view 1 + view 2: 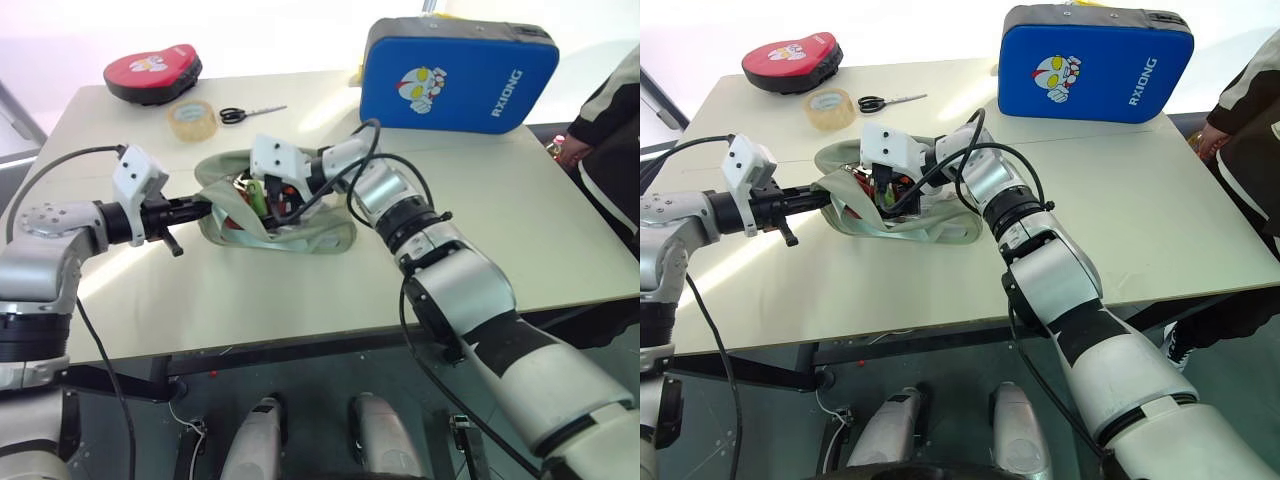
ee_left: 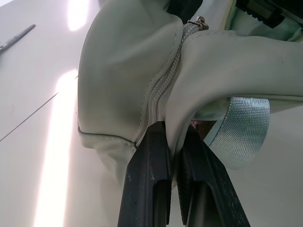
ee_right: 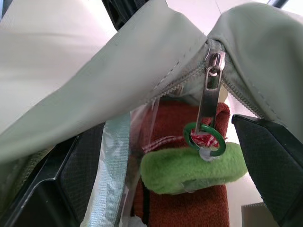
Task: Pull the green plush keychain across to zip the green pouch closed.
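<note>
- My right claw (image 3: pixel 156 175) stands wide apart with the green plush keychain (image 3: pixel 191 168) lying between its two fingers, not yet gripped; it hangs on a green ring from the metal zipper pull (image 3: pixel 210 94), which sits at the point where the two zipper halves meet.
- My left claw (image 2: pixel 173 184) is pressed together on the end of the green pouch (image 1: pixel 270 215), pinching fabric right at the stitched zipper seam, so it anchors that end.
- As I judge it, the zipper's long axis runs from the left claw's end across the pouch toward my right arm. The right claw is the nearer one to the keychain, so it should close on the plush and draw it along that line.
- The pouch gapes open at the top, with reddish contents showing inside.
- It lies mid-worktop (image 1: pixel 500 230), a pale flat surface. Behind it are a roll of tape (image 1: pixel 192 119), scissors (image 1: pixel 245 113), a red pad (image 1: pixel 152 72) and a blue cartoon-printed pad (image 1: pixel 455 75).
- A person (image 1: pixel 608 130) stands at the worktop's right edge.
</note>
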`<move>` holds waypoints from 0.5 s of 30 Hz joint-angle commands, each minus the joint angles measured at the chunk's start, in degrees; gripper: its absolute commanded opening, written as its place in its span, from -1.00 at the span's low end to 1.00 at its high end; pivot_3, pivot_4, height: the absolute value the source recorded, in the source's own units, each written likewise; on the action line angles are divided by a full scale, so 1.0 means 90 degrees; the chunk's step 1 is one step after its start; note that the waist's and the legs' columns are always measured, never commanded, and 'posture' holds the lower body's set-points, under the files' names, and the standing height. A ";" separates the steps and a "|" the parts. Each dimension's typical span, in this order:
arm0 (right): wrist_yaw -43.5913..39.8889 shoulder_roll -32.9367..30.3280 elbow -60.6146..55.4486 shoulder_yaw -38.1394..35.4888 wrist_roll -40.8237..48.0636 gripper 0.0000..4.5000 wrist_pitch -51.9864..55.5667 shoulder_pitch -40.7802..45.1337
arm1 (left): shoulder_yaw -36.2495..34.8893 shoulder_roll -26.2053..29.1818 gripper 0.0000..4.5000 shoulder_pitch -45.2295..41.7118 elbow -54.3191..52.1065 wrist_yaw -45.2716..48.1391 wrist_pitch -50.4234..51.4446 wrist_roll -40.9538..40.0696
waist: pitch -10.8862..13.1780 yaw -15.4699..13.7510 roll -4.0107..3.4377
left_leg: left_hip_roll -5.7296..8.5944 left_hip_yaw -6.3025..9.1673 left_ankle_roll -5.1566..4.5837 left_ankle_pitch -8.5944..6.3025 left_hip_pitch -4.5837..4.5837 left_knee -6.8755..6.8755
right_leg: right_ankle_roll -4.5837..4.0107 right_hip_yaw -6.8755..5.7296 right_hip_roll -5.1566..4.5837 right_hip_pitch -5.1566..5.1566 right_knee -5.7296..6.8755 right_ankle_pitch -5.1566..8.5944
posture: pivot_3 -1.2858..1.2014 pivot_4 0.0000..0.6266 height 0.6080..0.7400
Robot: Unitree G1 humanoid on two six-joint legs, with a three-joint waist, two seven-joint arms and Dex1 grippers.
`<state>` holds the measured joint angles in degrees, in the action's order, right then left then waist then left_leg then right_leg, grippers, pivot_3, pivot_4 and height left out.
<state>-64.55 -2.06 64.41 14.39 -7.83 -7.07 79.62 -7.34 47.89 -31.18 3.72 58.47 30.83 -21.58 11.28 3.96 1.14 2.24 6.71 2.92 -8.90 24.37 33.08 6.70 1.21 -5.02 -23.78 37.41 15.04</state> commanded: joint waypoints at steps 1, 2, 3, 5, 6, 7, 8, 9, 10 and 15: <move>-0.0004 0.0142 -0.0013 0.0022 -0.0028 0.59 -0.0085 0.0146 | -0.0023 -0.0014 -1.00 -0.0217 -0.0260 0.0002 -0.0091 -0.0085 | 0.0000 -0.0003 0.0000 | 0.0000 0.0000 0.0000 0.0000 0.0000 0.0000 | 0.0000 0.0000 0.0000 0.0000 0.0000 0.0000 | 0.03 -0.52 1.00; 0.0001 0.0138 -0.0008 0.0013 -0.0026 0.37 -0.0082 0.0151 | -0.0023 -0.0015 -1.00 -0.0221 -0.0256 0.0003 -0.0092 -0.0085 | 0.0000 -0.0003 0.0000 | 0.0000 0.0000 0.0000 0.0000 0.0000 0.0000 | 0.0000 0.0000 0.0000 0.0000 0.0000 0.0000 | 0.03 -0.52 1.00; 0.0012 0.0128 -0.0002 0.0001 -0.0028 0.13 -0.0077 0.0152 | -0.0022 -0.0017 -1.00 -0.0228 -0.0247 0.0004 -0.0096 -0.0081 | 0.0000 -0.0004 0.0000 | 0.0000 0.0000 0.0000 0.0000 0.0000 0.0000 | 0.0000 0.0000 0.0000 0.0000 0.0000 0.0000 | 0.03 -0.52 1.00; 0.0031 0.0102 0.0009 -0.0026 -0.0033 -0.32 -0.0070 0.0154 | -0.0013 -0.0025 -1.00 -0.0258 -0.0223 0.0001 -0.0095 -0.0070 | 0.0000 -0.0002 0.0000 | 0.0000 0.0000 0.0000 0.0000 0.0000 0.0000 | 0.0000 0.0000 0.0000 0.0000 0.0000 0.0000 | 0.03 -0.52 1.00; 0.0037 0.0092 0.0012 -0.0034 -0.0035 -0.56 -0.0070 0.0152 | -0.0010 -0.0028 -1.00 -0.0268 -0.0216 0.0001 -0.0094 -0.0066 | 0.0000 -0.0004 0.0000 | 0.0000 0.0000 0.0000 0.0000 0.0000 0.0000 | 0.0000 0.0000 0.0000 0.0000 0.0000 0.0000 | 0.03 -0.52 1.00; 0.0034 0.0079 0.0009 -0.0044 -0.0031 -0.81 -0.0065 0.0146 | -0.0010 -0.0030 -1.00 -0.0273 -0.0212 0.0002 -0.0093 -0.0061 | 0.0000 -0.0006 0.0000 | 0.0000 0.0000 0.0000 0.0000 0.0000 0.0000 | 0.0000 0.0000 0.0000 0.0000 0.0000 0.0000 | 0.03 -0.52 1.00; 0.0026 0.0057 0.0004 -0.0050 -0.0030 -0.98 -0.0068 0.0139 | -0.0012 -0.0032 -1.00 -0.0276 -0.0209 0.0003 -0.0092 -0.0057 | 0.0000 -0.0006 0.0000 | 0.0000 0.0000 0.0000 0.0000 0.0000 0.0000 | 0.0000 -0.0001 0.0000 0.0001 0.0000 0.0000 | 0.03 -0.52 1.00; 0.0039 0.0005 0.0003 -0.0068 -0.0030 -0.98 -0.0070 0.0143 | -0.0014 -0.0033 -1.00 -0.0273 -0.0211 0.0002 -0.0089 -0.0054 | 0.0000 -0.0006 0.0000 | 0.0000 0.0000 0.0001 0.0000 0.0000 0.0000 | 0.0000 0.0000 0.0000 0.0001 0.0000 0.0000 | 0.03 -0.52 1.00; 0.0035 -0.0057 0.0000 -0.0086 -0.0027 -0.98 -0.0070 0.0151 | -0.0014 -0.0032 -1.00 -0.0271 -0.0213 -0.0001 -0.0086 -0.0054 | 0.0000 -0.0005 0.0000 | 0.0000 0.0000 0.0001 0.0000 0.0000 0.0000 | 0.0000 -0.0001 0.0000 0.0001 0.0000 0.0000 | 0.03 -0.52 1.00; -0.0188 -0.0562 -0.0123 -0.0205 0.0053 -0.98 -0.0023 0.0223 | -0.0024 -0.0026 -1.00 -0.0219 -0.0240 -0.0013 -0.0087 -0.0070 | 0.0000 -0.0024 0.0000 | 0.0001 0.0001 0.0002 0.0001 0.0000 0.0001 | 0.0000 -0.0001 -0.0001 0.0002 0.0001 0.0000 | 0.03 -0.52 1.00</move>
<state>-65.25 -5.02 64.88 14.01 -8.02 -7.08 79.66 -6.37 47.21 -32.14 3.57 58.53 30.79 -21.75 11.28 3.74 1.14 2.24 6.71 2.93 -8.90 24.37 33.09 6.69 1.21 -5.03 -23.76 37.42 15.04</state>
